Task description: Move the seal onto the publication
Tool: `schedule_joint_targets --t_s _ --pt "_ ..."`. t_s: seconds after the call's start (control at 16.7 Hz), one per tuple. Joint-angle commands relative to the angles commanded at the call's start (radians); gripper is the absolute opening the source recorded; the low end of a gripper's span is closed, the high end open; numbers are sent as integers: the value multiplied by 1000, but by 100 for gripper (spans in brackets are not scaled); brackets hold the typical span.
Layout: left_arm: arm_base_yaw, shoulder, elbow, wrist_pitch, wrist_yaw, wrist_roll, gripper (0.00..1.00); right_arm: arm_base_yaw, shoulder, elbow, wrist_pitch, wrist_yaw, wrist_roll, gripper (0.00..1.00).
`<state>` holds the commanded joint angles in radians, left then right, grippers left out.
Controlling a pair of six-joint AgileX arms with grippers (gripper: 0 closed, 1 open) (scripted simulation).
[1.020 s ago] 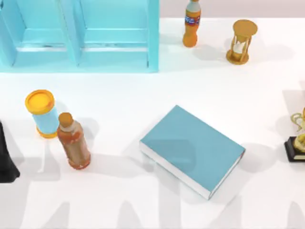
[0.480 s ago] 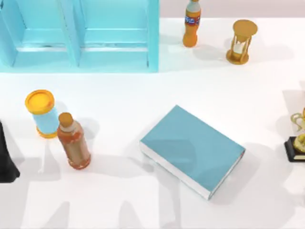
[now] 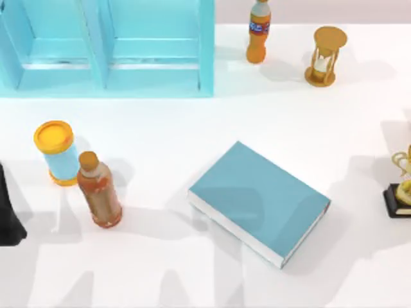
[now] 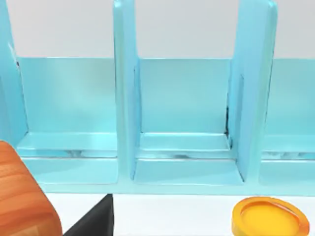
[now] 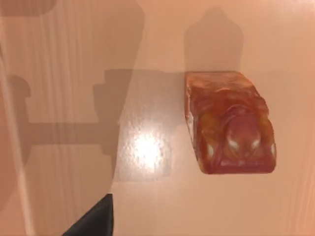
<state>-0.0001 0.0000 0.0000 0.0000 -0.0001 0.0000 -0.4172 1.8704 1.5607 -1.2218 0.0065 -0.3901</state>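
The publication (image 3: 260, 202), a thick teal-blue closed book with white page edges, lies flat and turned at an angle, a little right of the table's middle. The seal (image 5: 229, 123) is a small mottled orange-red block with a darker rounded top. It stands on a bare surface directly under the right wrist camera. A dark part of my right gripper (image 5: 96, 221) shows at that picture's edge, apart from the seal. My left arm (image 3: 8, 212) is a black shape parked at the table's left edge, and a dark part of its gripper (image 4: 93, 221) faces the cabinet.
A light blue cabinet (image 3: 109, 48) spans the back left. A yellow-lidded blue can (image 3: 56, 153) and an orange-brown bottle (image 3: 98, 190) stand at the left. An orange soda bottle (image 3: 258, 32) and an hourglass (image 3: 326, 56) are at the back right, a gold trophy (image 3: 401, 186) at the right edge.
Arm shadows on the table's right and front have shifted. The book, bottles and other objects have not moved, and the left arm stays put.
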Motion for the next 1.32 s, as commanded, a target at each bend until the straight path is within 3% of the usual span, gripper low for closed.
schedule_joint_targets --t_s 0.72,1.32 --pt "0 0 0 0 0 0 100 -9 58 44 -16 -6 -20 100" --pt "0 0 0 0 0 0 100 -3 138 -213 317 -6 -13 100"
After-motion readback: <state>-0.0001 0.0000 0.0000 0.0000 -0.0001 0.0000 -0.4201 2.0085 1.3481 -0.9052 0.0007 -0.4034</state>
